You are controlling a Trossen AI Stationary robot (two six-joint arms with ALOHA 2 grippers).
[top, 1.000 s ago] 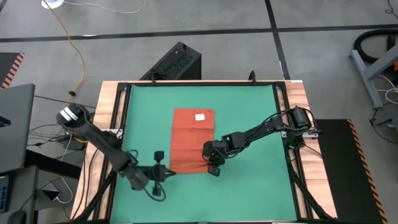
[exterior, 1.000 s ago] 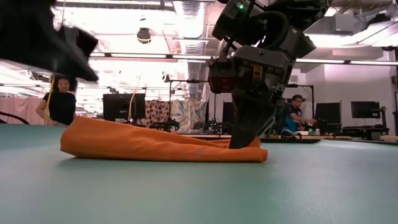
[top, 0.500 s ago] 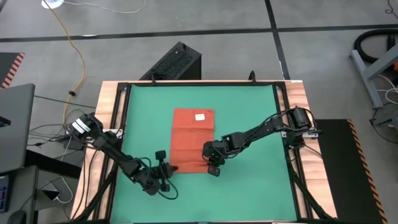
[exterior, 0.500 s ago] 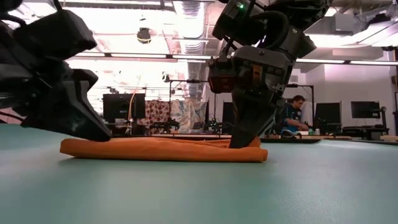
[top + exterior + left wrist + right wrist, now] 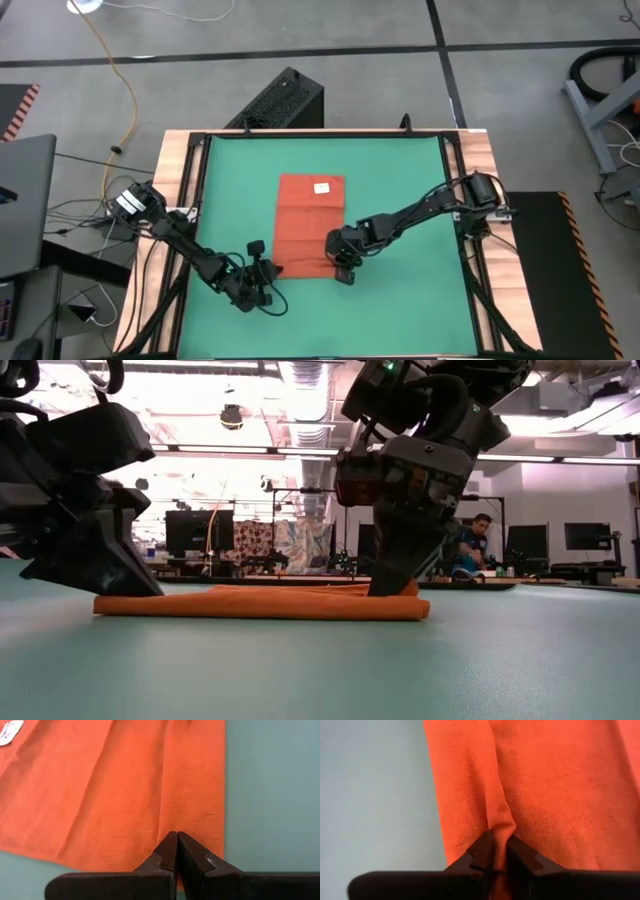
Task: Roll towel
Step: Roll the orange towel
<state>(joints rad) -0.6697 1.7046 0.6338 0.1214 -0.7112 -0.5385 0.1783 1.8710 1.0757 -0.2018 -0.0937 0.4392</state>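
Your right gripper (image 5: pixel 497 851) pinches a fold of the orange-red rectangular cloth towel (image 5: pixel 310 227) on the green mat (image 5: pixel 400 180); your left gripper (image 5: pixel 176 849), fingers pressed together, sits at its near corner; a person (image 5: pixel 475 545) sits in the workshop behind.

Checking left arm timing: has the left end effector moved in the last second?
Yes. In the high view the left end effector has swung in toward the towel's near left corner, across the green mat, and dropped low, as the low view shows.

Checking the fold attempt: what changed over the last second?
The left gripper came in low to the towel's near-left corner, shut. The raised left end of the towel dropped flat onto the green mat. The right gripper stayed at the near-right corner, a fold of cloth pinched between its fingers. The towel's position is unchanged.
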